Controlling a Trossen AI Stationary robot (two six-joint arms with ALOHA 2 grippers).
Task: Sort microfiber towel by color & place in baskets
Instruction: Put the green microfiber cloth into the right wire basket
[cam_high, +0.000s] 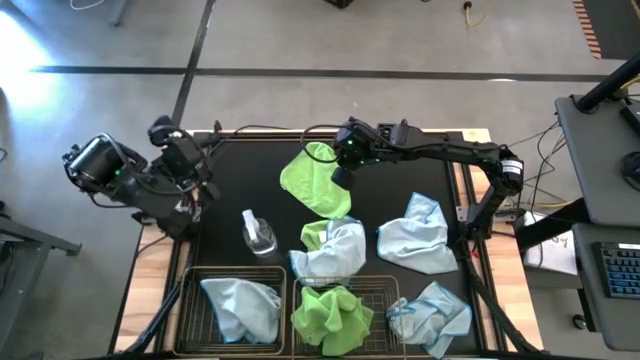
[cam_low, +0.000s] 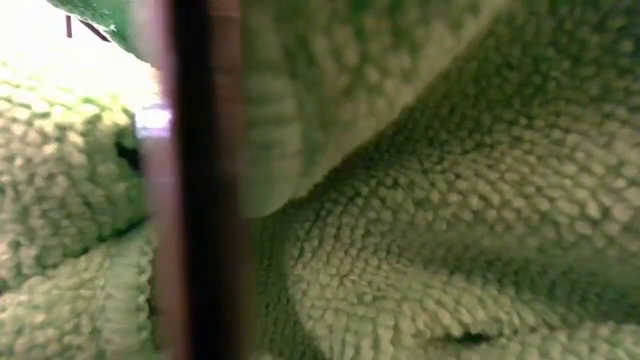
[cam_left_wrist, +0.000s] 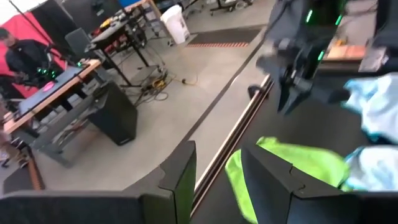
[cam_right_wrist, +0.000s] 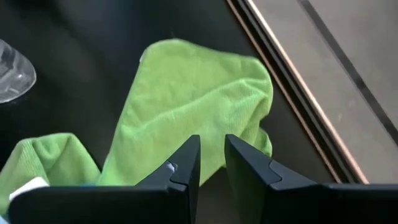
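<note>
1. Near edge: left basket (cam_high: 190, 300) holds a blue towel (cam_high: 243, 308); right basket (cam_high: 385, 292) holds a green one (cam_high: 332, 318).
2. Mid-table: more towels, a spray bottle (cam_high: 257, 234).
3. Far: right gripper (cam_right_wrist: 211, 163), fingers narrowly apart and empty, hovers over a spread green towel (cam_high: 315, 180).
4. Far left: left gripper (cam_left_wrist: 217, 174), slightly open, empty.

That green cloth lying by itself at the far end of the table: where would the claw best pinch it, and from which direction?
Probably from straight above, at a raised fold. The lone green towel lies mostly flat on the mat, so its flat parts give little to pinch, while its folded edge nearest the right gripper stands up. That gripper hovers there with fingers slightly apart. The left gripper waits at the table's left edge.
</note>
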